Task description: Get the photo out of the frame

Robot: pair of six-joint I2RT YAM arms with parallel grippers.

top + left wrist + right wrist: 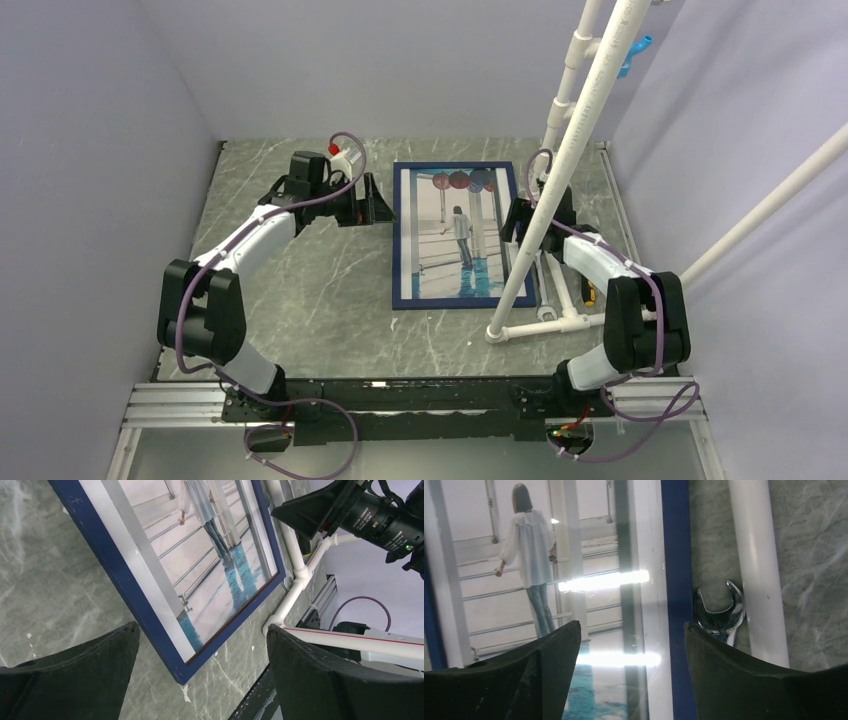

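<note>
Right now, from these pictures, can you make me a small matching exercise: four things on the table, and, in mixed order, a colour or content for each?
Things:
1. frame
2. photo
3. wrench
4. pipe

Descriptions:
A. shiny silver
B. dark blue
C. plain white
D. shows a person beside a railing

Pairs: 1-B, 2-D, 3-A, 4-C

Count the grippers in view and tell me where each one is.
2. The left gripper is by the frame's left edge, jaws open. The right gripper is over its right edge, jaws open, partly behind a white pipe. None appears hidden.
</note>
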